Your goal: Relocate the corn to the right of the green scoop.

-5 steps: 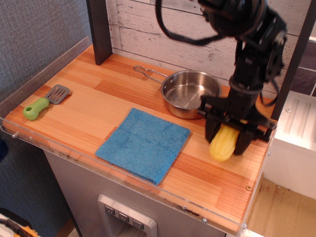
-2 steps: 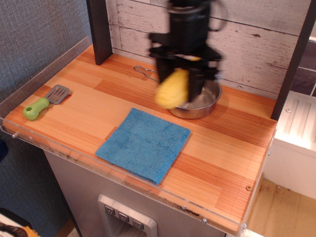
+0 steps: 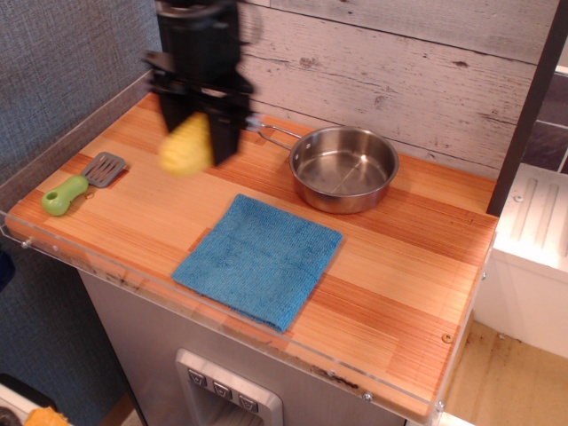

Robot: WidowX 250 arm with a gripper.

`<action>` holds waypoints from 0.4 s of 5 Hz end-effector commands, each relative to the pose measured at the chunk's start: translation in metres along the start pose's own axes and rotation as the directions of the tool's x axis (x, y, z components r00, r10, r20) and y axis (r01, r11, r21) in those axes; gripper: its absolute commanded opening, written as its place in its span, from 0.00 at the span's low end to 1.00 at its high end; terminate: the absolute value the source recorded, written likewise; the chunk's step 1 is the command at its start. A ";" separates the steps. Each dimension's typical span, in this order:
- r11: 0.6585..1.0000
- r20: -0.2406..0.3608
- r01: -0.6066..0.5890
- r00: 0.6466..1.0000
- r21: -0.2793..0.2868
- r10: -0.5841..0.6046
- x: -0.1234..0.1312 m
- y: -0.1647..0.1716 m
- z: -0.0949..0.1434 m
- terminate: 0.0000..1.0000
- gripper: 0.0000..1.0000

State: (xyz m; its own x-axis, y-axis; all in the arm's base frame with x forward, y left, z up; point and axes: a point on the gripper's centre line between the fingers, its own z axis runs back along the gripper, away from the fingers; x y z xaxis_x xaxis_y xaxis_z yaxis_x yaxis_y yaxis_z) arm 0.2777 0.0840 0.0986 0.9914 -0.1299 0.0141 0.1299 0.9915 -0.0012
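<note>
gripper [image 3: 197,133] jaws clamped on corn [image 3: 186,146] | held above table [image 3: 399,266], right of green scoop [image 3: 82,184] | steel pan [image 3: 343,168] farther right

- A steel pan [image 3: 344,168] sits toward the back of the wooden counter [image 3: 417,266], its thin wire handle pointing left (nothing lies in its bowl).
- A blue cloth [image 3: 258,258] lies flat near the counter's front edge, just in front of the pan and apart from it.
- A weathered plank wall [image 3: 399,62] stands behind.
</note>
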 end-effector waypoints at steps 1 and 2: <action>0.999 -0.019 -0.037 0.999 0.034 0.037 -0.016 0.084 -0.007 0.00 0.00; 1.000 -0.038 0.015 0.999 0.020 -0.014 -0.016 0.085 -0.021 0.00 0.00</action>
State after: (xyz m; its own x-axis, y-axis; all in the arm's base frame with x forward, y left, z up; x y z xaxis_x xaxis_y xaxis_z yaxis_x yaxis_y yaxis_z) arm 0.2693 0.1666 0.0654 0.9894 -0.1383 -0.0435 0.1381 0.9904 -0.0070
